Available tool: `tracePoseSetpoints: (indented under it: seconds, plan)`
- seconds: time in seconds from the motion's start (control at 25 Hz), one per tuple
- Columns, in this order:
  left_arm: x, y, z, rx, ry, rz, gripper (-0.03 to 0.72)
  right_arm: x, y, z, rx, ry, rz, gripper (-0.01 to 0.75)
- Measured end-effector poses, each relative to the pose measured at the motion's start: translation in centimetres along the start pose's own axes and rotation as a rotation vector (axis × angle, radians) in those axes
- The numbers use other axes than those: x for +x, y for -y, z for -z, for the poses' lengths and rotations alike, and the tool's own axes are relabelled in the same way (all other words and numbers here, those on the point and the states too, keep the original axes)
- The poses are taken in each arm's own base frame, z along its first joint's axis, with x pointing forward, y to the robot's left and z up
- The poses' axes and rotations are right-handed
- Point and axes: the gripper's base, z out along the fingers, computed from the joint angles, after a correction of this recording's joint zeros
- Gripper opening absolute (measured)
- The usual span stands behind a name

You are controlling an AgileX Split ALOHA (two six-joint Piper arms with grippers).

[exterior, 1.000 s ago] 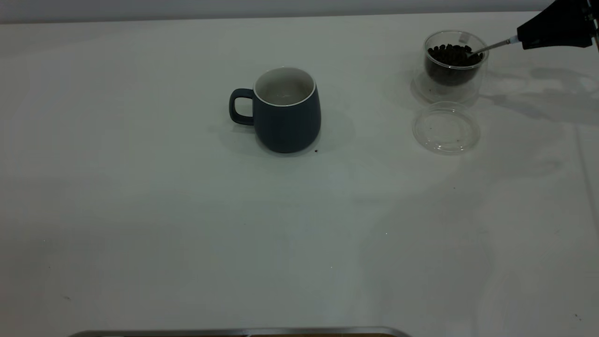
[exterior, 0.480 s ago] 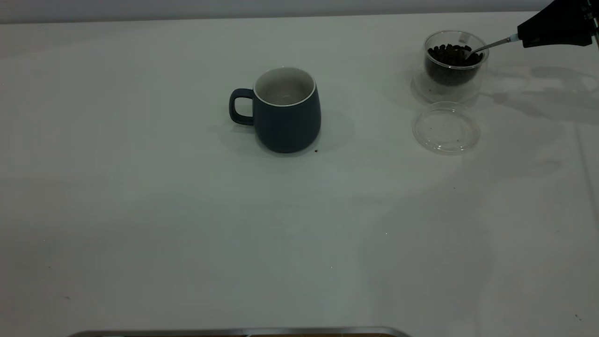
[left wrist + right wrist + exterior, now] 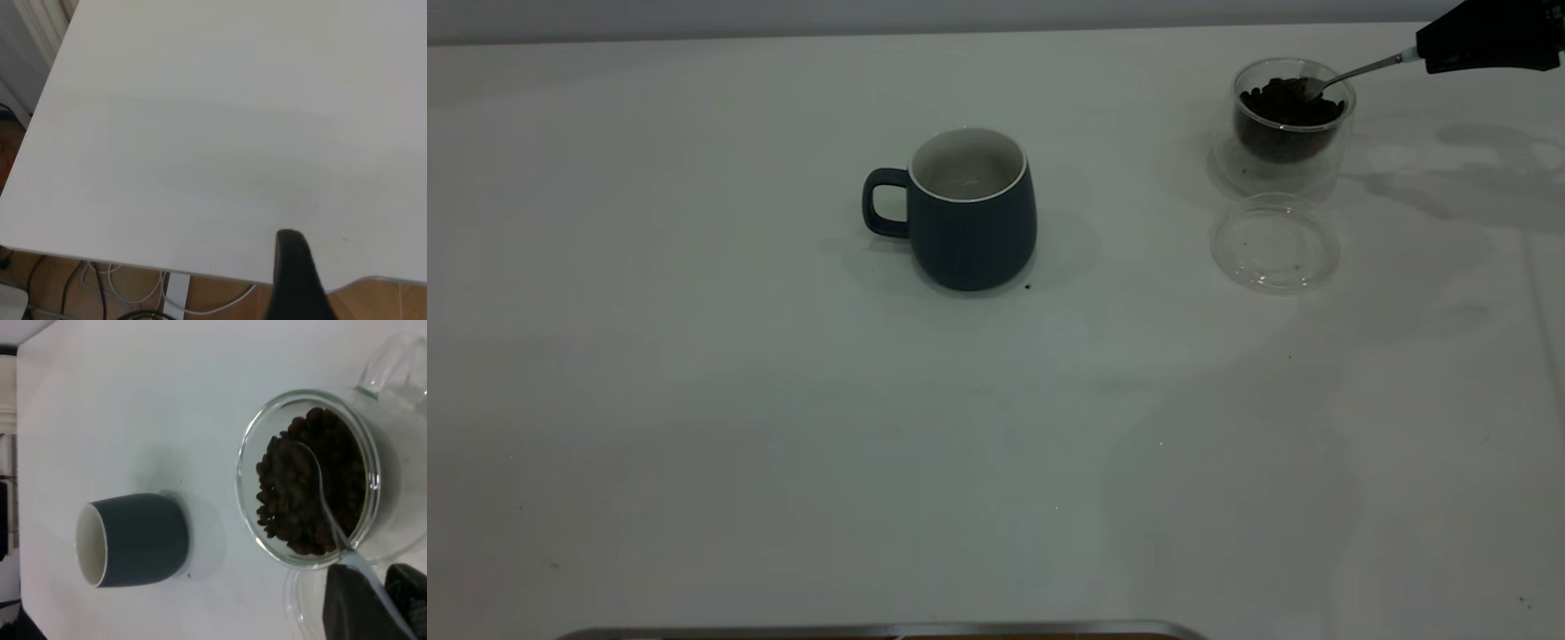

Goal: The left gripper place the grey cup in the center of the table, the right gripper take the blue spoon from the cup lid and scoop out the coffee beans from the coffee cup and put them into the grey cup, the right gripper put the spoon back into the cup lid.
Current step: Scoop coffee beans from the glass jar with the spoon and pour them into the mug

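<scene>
Jaws of our right gripper (image 3: 1436, 59) pinch the spoon (image 3: 1352, 73) by its handle at the far right corner of the surface (image 3: 783, 427); most of the gripper is cut off by the frame edge in the exterior view. The spoon's bowl reaches over the rim of the coffee cup (image 3: 1291, 120) and rests on the beans (image 3: 1285, 102). In the right wrist view the bowl (image 3: 310, 463) lies on the heap (image 3: 293, 500), but we cannot tell whether it carries any beans.

We see the lid (image 3: 1275, 243) lying flat just in front of the coffee cup, close to its base, with nothing on it. The grey cup (image 3: 969, 213) stands upright near the middle of the surface, well apart from the coffee cup, its handle pointing left; a tiny dark speck (image 3: 1028, 287) lies by its base. Nothing stands between the two cups.

Our left gripper (image 3: 297, 280) hangs over a bare corner of the surface, only one dark finger showing, so we cannot tell how its jaws stand.
</scene>
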Motion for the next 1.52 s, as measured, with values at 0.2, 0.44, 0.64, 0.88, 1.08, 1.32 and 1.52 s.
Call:
tracePoseSetpoints:
  seconds: [0.2, 0.44, 0.64, 0.88, 1.08, 1.32, 1.52]
  plan:
    - [0.0, 0.0, 0.0, 0.000, 0.000, 0.000, 0.555, 0.0, 0.2, 0.5, -0.020, 0.006, -0.021, 0.099]
    - [0.0, 0.0, 0.0, 0.000, 0.000, 0.000, 0.555, 0.2, 0.6, 1.2, -0.060, 0.007, -0.058, 0.099]
    - [0.0, 0.0, 0.0, 0.000, 0.000, 0.000, 0.555, 0.4, 1.5, 0.4, -0.089, 0.023, -0.111, 0.099]
    - [0.0, 0.0, 0.0, 0.000, 0.000, 0.000, 0.555, 0.2, 1.4, 0.5, -0.112, 0.053, -0.132, 0.099]
    - [0.0, 0.0, 0.0, 0.000, 0.000, 0.000, 0.555, 0.2, 1.9, 1.0, -0.103, 0.056, -0.127, 0.099]
    - [0.0, 0.0, 0.0, 0.000, 0.000, 0.000, 0.555, 0.8, 2.8, 0.5, -0.047, 0.017, -0.112, 0.099]
    - [0.0, 0.0, 0.0, 0.000, 0.000, 0.000, 0.555, 0.8, 2.3, -0.7, -0.029, 0.003, -0.094, 0.099]
